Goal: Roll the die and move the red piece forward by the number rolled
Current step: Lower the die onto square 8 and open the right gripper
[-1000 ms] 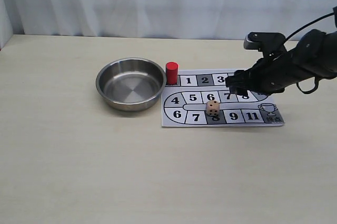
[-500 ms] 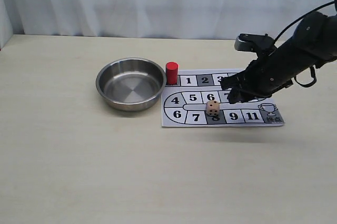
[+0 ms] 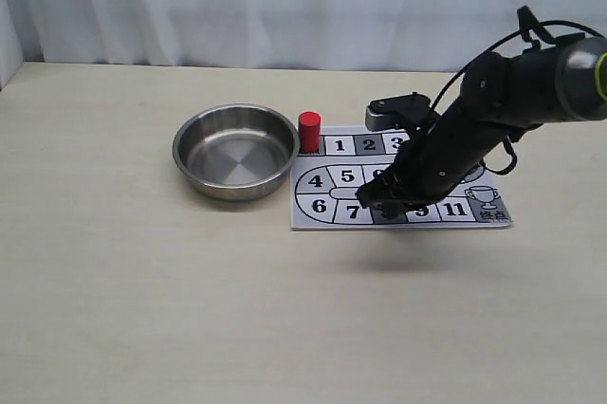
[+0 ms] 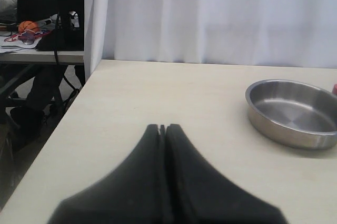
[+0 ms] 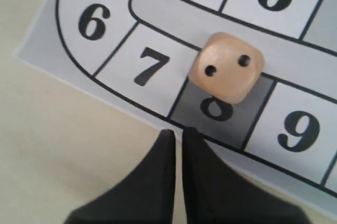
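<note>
Die (image 5: 226,67) rests on the board's (image 5: 174,13) square 8, two pips up; the exterior view loses it behind the right gripper (image 5: 177,133). That and the left gripper (image 4: 162,128) are clenched, empty.

Paper game board (image 3: 343,146) carries numbered squares: 1, 2, 4, 5, 6, 7 and 11 are readable, and up close 8 and 9. The die (image 5: 226,66) shows two pips.

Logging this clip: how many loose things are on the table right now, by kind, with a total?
die: 1
red piece: 1
metal bowl: 1
game board: 1
Total: 4
</note>
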`<state>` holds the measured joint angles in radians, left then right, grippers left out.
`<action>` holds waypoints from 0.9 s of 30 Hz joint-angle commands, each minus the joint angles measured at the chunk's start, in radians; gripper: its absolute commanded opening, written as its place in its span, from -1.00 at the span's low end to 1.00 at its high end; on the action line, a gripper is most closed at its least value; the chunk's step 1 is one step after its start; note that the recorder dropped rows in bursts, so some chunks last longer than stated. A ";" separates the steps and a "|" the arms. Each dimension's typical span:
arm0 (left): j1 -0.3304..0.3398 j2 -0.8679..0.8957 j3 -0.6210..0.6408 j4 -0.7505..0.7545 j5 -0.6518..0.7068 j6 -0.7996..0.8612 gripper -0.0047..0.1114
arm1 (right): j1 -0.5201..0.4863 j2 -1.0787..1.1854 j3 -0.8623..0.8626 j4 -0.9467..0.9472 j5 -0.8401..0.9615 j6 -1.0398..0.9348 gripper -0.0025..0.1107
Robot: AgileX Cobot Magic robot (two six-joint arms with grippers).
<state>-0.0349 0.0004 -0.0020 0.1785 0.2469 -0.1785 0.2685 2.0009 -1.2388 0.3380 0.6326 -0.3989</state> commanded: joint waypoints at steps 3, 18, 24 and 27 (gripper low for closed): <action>0.000 0.000 0.002 -0.004 -0.013 -0.003 -0.92 | -0.001 0.025 -0.002 -0.171 -0.084 0.172 -0.88; 0.000 0.000 0.002 -0.004 -0.013 -0.003 -0.92 | -0.001 0.046 -0.002 -0.171 -0.086 0.168 -0.88; 0.000 0.000 0.002 -0.004 -0.013 -0.003 -0.92 | -0.001 0.046 -0.002 -0.171 -0.086 0.168 -0.88; 0.000 0.000 0.002 -0.004 -0.013 -0.003 -0.92 | -0.001 0.046 -0.002 -0.171 -0.086 0.168 -0.88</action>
<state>-0.0349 0.0004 -0.0020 0.1785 0.2469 -0.1785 0.2685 2.0480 -1.2388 0.1785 0.5531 -0.2296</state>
